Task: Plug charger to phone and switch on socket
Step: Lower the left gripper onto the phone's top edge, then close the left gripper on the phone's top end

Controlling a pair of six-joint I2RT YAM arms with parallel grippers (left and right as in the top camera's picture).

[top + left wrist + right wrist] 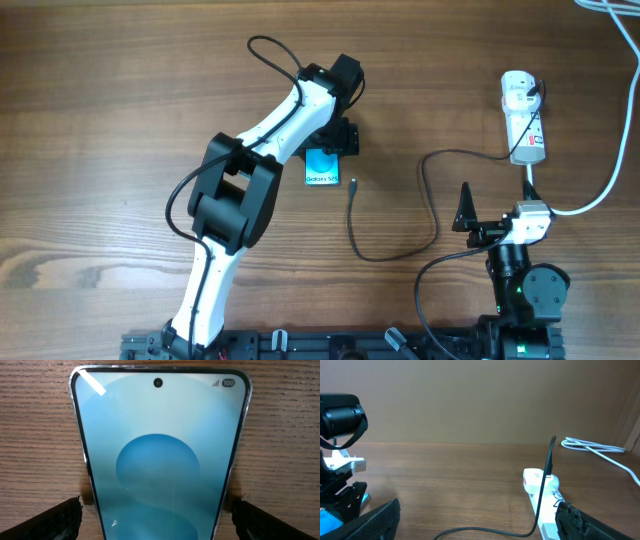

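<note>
Our left fingers (47,521) stand wide astride the phone (160,455), flat on the surface (120,100): slick glass, so we'd pinch its side edges. Right fingers (375,520) wide, empty. The charger (350,215) lies just beside the phone, light and floppy; we'd grip right behind the plug

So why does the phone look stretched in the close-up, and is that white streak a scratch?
Left wrist view: the flat teal-screened smartphone tapers from close-lens perspective; the streak looks like glare. Right wrist view: dim, soft light, no glare. Overhead view: even, sharp.
</note>
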